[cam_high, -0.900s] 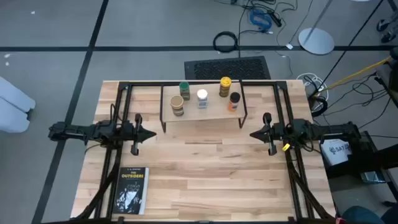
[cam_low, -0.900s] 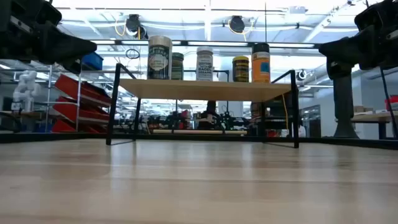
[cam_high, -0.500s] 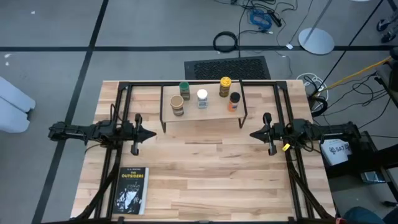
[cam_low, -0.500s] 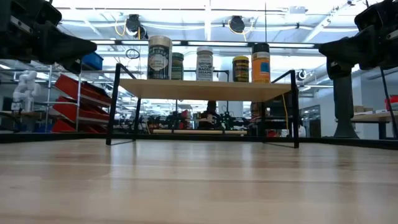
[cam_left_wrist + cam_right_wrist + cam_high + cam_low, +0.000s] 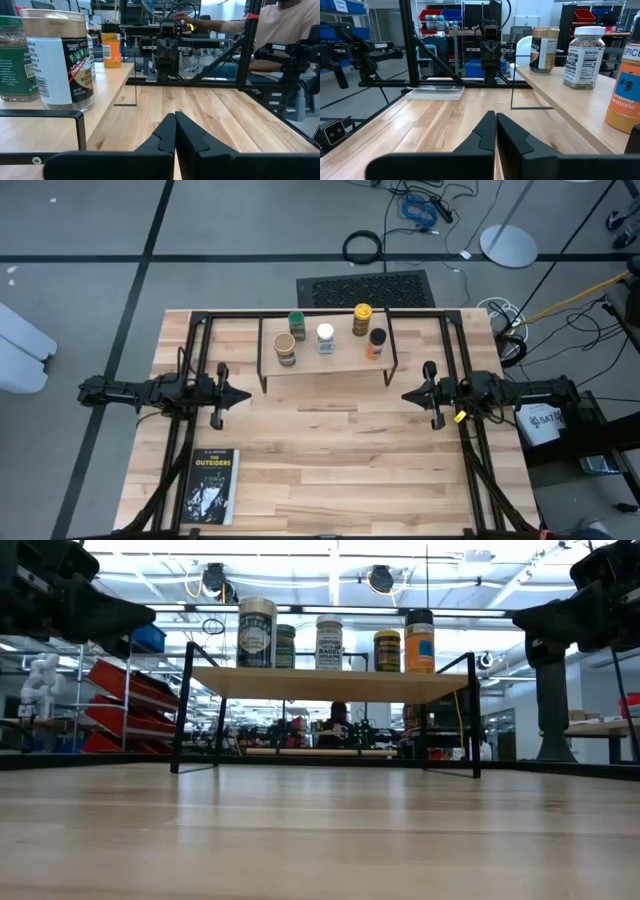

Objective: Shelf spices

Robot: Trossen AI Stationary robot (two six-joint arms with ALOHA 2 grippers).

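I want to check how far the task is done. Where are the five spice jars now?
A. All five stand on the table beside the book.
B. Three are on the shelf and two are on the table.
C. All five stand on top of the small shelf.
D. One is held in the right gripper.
C: the high view shows all five spice jars standing on the shelf, none on the table or in a gripper.

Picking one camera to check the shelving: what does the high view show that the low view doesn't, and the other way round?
Only the high view: the book at the table's near left corner, and both end effectors, left and right, shut and apart from the shelf. Only the low view: jar labels and the wire legs. Both: five jars standing on the shelf.
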